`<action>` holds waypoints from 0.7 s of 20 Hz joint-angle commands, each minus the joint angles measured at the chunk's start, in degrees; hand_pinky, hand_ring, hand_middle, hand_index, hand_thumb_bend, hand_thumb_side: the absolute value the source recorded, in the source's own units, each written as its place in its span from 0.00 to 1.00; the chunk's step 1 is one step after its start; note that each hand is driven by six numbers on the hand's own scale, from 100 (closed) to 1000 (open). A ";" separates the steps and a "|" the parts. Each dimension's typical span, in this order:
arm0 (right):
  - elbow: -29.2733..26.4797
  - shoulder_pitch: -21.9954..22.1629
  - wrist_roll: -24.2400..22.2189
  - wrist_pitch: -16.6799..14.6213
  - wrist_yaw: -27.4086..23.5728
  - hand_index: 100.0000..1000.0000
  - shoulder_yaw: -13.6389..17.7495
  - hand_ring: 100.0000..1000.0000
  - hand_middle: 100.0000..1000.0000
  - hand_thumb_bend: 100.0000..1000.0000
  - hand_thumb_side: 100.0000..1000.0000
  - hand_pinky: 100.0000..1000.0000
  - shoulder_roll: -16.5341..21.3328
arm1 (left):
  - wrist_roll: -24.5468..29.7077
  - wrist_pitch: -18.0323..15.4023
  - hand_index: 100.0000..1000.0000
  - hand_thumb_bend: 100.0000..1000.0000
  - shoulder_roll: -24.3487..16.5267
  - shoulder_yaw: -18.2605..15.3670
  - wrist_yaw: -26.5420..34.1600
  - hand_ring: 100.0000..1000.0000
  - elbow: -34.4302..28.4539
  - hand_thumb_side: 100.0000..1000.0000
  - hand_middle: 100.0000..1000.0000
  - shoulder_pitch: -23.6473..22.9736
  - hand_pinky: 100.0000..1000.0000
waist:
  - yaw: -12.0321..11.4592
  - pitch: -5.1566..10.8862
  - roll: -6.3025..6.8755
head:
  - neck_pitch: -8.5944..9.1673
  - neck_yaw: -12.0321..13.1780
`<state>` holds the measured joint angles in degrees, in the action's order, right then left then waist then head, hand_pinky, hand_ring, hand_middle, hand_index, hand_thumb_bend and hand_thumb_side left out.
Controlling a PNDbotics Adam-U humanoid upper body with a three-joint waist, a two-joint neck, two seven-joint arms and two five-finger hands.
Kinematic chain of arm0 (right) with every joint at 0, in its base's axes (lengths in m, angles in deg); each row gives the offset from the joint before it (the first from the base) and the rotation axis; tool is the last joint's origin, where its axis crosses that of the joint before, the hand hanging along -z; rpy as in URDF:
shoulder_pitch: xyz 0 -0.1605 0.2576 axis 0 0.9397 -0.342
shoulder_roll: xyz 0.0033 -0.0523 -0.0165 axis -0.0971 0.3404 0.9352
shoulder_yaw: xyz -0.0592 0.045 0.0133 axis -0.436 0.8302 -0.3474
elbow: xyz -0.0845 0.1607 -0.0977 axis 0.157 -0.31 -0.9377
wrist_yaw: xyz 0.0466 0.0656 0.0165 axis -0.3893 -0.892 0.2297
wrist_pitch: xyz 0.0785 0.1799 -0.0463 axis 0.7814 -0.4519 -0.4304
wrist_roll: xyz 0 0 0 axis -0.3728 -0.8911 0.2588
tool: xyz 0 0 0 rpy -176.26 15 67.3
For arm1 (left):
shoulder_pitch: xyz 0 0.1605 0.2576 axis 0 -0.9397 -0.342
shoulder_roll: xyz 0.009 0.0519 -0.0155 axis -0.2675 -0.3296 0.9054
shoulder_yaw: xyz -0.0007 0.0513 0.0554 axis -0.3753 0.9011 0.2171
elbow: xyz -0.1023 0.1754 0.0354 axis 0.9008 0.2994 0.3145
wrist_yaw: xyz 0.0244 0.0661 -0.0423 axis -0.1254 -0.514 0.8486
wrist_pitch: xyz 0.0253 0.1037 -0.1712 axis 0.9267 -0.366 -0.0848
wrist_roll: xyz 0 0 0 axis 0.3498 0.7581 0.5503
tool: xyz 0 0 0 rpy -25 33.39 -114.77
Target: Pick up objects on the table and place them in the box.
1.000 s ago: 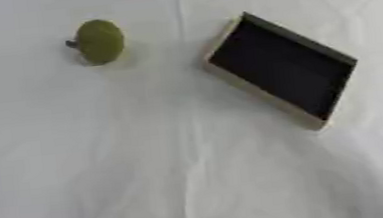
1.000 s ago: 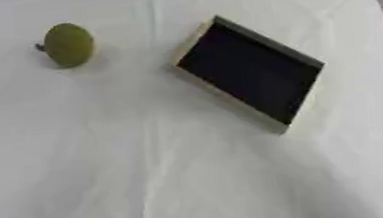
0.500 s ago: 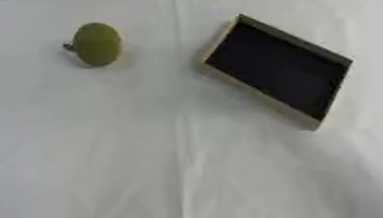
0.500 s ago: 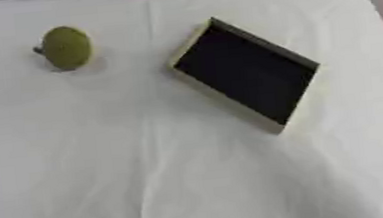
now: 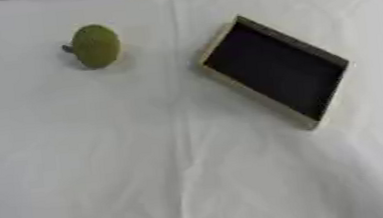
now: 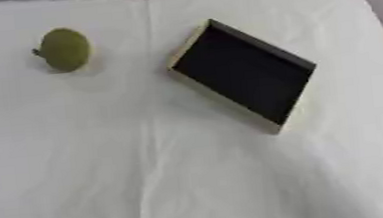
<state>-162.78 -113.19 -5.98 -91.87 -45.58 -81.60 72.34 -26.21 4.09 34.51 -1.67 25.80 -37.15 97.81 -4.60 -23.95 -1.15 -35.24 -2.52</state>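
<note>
A white cloth [image 5: 148,175] covers the desk. Farther back, the shallow box [image 5: 275,70] with a dark inside lies askew at right. The green fruit [image 5: 95,45] sits far left, well apart. Only a bit of each hand shows, so I cannot tell their state.

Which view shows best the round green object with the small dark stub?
The left eye view: the round green object lies farther from the picture's left edge, its dark stub visible. The right eye view shows it whole too, nearer that edge, left of the dark shallow box.
</note>
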 commanded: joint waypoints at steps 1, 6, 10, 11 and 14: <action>-1.22 -0.74 -0.30 -0.04 -0.19 0.75 0.10 0.69 0.66 0.00 0.70 0.83 1.56 | 5.87 3.06 0.93 0.44 -2.91 0.95 -0.68 0.85 -0.39 0.63 0.86 1.90 0.80 | 0.11 1.64 0.28 | -0.28 0.41; -1.22 -0.74 -0.60 0.06 -0.30 0.75 -0.17 0.69 0.66 0.00 0.70 0.83 1.54 | 13.70 3.19 0.98 0.49 -2.81 3.93 -4.22 0.90 5.82 0.62 0.91 5.94 0.86 | 0.35 1.83 0.54 | -0.48 0.77; -1.22 -0.60 -0.80 0.16 -0.37 0.75 -0.32 0.69 0.66 0.00 0.70 0.83 1.56 | 21.41 -0.02 0.99 0.54 -2.23 5.57 -5.70 0.93 12.84 0.51 0.93 10.39 0.89 | 0.46 2.16 0.77 | -0.73 0.97; -1.22 -0.55 -0.84 0.18 -0.38 0.75 -0.35 0.69 0.66 0.00 0.70 0.83 1.57 | 23.30 -0.76 0.99 0.56 -2.09 5.91 -6.42 0.94 14.71 0.43 0.94 11.49 0.91 | 0.48 2.26 0.85 | -0.82 1.05; -1.22 -0.37 -0.94 0.26 -0.41 0.75 -0.42 0.69 0.66 0.00 0.70 0.83 1.65 | 28.17 -2.79 0.99 0.59 -1.39 6.71 -8.69 0.95 20.01 0.32 0.95 14.66 0.93 | 0.50 2.50 1.05 | -1.03 1.20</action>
<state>-162.78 -113.12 -6.63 -91.52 -45.68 -82.28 72.34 0.01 2.07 34.31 5.23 18.10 -18.73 111.49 -4.17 -22.98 -0.25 -35.81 -1.54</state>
